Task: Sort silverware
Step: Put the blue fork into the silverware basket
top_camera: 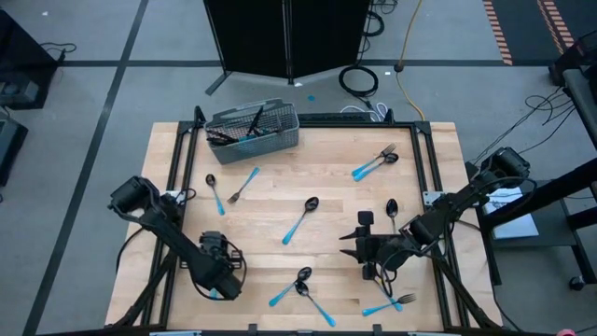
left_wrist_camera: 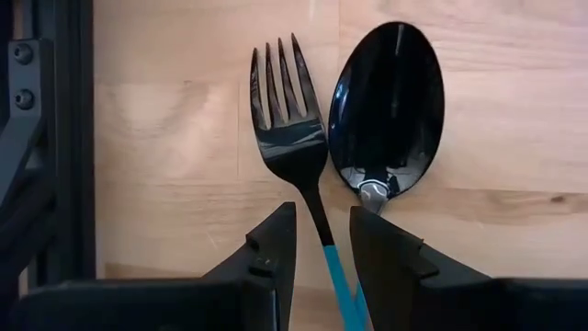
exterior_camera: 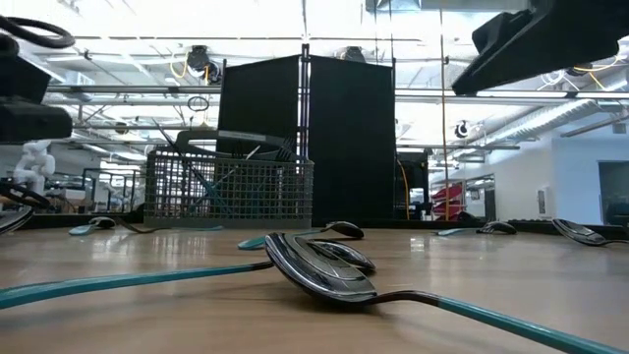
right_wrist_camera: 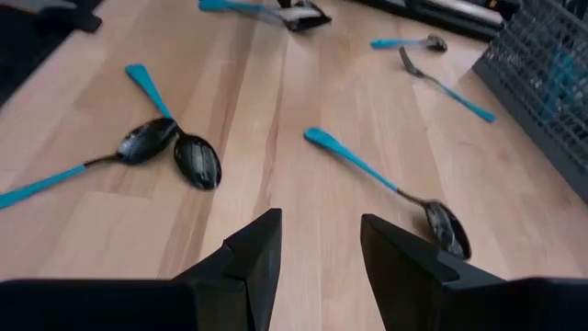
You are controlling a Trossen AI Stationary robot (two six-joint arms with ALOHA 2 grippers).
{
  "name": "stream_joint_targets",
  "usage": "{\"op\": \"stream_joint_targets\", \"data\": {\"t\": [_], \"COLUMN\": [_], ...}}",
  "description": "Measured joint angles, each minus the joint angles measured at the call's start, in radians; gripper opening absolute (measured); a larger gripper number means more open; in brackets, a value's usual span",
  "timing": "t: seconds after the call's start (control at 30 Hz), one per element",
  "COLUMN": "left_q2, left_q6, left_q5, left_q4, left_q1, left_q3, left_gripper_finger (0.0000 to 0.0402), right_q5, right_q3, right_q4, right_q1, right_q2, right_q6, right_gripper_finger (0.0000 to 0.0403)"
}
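Observation:
The silverware has light-blue handles and dark heads and lies scattered on the wooden table (top_camera: 326,187). In the left wrist view a fork (left_wrist_camera: 285,119) and a spoon (left_wrist_camera: 388,106) lie side by side on the wood. My left gripper (left_wrist_camera: 322,216) points down over them near the table's near left corner (top_camera: 222,280). It is open, one finger on either side of the fork's neck, apart from it. My right gripper (top_camera: 353,247) hovers open above the near right part of the table, nothing between its fingers (right_wrist_camera: 322,221).
A grey wire-mesh basket (top_camera: 254,131) with some silverware stands at the far left. Loose pieces lie around: two crossed spoons (top_camera: 300,285) near the front, a spoon (top_camera: 300,219) mid-table, a fork and spoon (top_camera: 376,163) far right, and more (top_camera: 390,303) at the near right.

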Motion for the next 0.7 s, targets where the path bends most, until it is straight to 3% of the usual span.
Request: {"op": "stream_joint_targets", "data": {"t": [0.43, 0.7], "left_q2": [0.044, 0.038], "left_q6": [0.008, 0.011], "left_q5": [0.012, 0.006], "left_q4": [0.008, 0.122], "left_q1": [-0.006, -0.006], "left_q3": [-0.004, -0.076], "left_gripper_finger": [0.0102, 0.0100], "right_q5": [0.000, -0.002], "right_q3": [0.000, 0.000], "right_q4": [-0.019, -0.020], "right_q1": [0.000, 0.000], "right_q2": [0.000, 0.000], "right_q6": [0.024, 0.024], "right_gripper_finger": [0.0144, 0.0144]}}
